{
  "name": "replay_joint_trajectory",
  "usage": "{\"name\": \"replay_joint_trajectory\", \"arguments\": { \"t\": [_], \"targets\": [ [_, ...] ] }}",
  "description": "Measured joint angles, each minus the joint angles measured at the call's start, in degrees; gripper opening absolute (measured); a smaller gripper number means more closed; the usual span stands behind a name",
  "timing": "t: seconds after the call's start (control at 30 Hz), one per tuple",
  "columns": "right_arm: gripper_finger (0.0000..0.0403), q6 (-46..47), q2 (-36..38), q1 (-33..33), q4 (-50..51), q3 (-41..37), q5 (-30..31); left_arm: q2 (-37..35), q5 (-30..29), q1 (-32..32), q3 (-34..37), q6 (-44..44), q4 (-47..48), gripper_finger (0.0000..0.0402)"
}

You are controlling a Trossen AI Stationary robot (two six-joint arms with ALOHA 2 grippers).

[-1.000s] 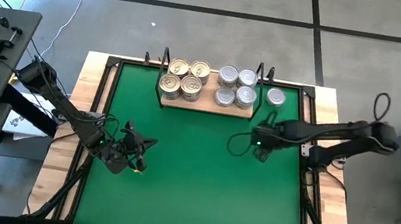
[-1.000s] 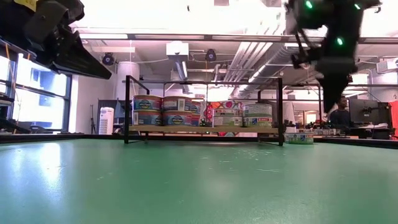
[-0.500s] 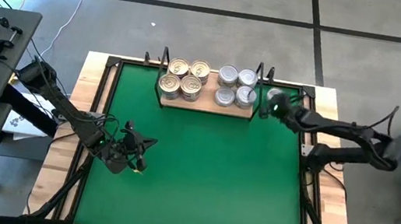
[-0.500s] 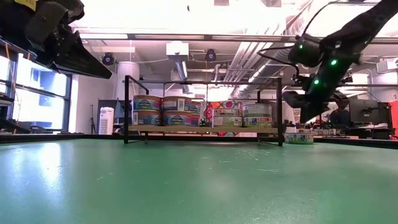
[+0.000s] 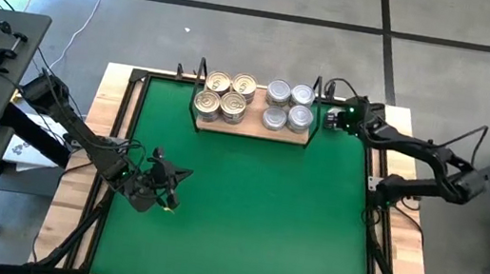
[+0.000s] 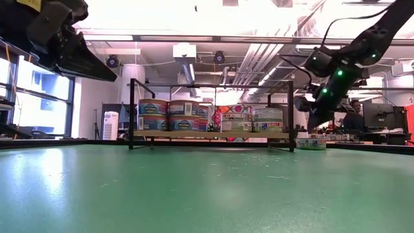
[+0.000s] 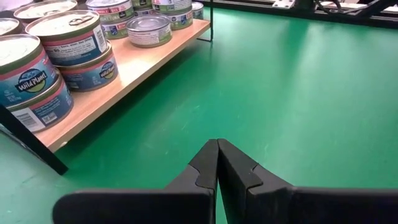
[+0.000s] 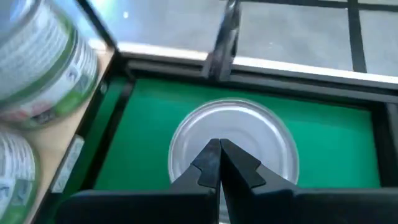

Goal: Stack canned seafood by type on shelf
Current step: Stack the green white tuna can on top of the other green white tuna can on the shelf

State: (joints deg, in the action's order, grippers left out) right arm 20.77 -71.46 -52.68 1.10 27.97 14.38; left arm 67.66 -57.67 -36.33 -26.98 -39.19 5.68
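Green mat (image 5: 245,204) is carrying the wooden shelf (image 5: 251,129) along its far edge; gold-lidded tins (image 5: 225,96) are sitting stacked at its left end, silver-lidded tins (image 5: 289,106) at its right. Right gripper (image 8: 219,163), fingers pressed together, is hovering over a lone silver tin (image 8: 233,146) on the mat beside the shelf's right end. Left gripper (image 7: 217,163), also pressed together, is waiting over the mat's near left.

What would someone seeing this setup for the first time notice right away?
Probably the tins stacked on the wooden shelf at the green mat's far edge, gold lids on its left half, silver lids on its right. Next, the right gripper, shut, poised over a lone silver tin on the mat beside the shelf's right end. The left gripper, also shut, waits over bare mat nearer the front.
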Motion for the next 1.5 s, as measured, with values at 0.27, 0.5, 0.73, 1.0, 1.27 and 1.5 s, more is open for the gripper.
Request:
{"name": "replay_joint_trajectory", "arguments": {
  "t": [0.27, 0.5, 0.73, 1.0, 1.27, 1.5],
  "targets": [
    [0.0, -3.0, -3.7, 1.0, 4.8, 2.4, 0.5, 0.0, 0.0, 0.0, 0.0, 0.5, -0.7, 0.0],
    [0.0, -5.9, -7.7, 1.0, 13.7, 7.0, -0.3, 0.0, 0.6, 0.0, 0.0, 0.8, -1.3, 0.0],
    [0.0, -7.0, -13.1, 2.3, 24.2, 12.9, 0.2, 0.0, 1.1, 0.0, 0.0, 0.8, -1.3, 0.0],
    [0.0, -1.2, -13.3, 2.9, 43.0, 16.6, -0.3, 0.0, 1.2, -0.1, 0.0, 0.8, -1.3, 0.0],
    [0.0, 3.3, -13.3, 5.6, 53.9, 16.6, -3.0, 0.0, 1.2, -0.1, 0.0, 0.8, -1.3, 0.0],
    [0.0, 9.0, -13.5, 15.7, 60.9, 16.1, -6.6, 0.0, 1.2, -0.1, 0.0, 0.9, -1.3, 0.0]
  ]
}}
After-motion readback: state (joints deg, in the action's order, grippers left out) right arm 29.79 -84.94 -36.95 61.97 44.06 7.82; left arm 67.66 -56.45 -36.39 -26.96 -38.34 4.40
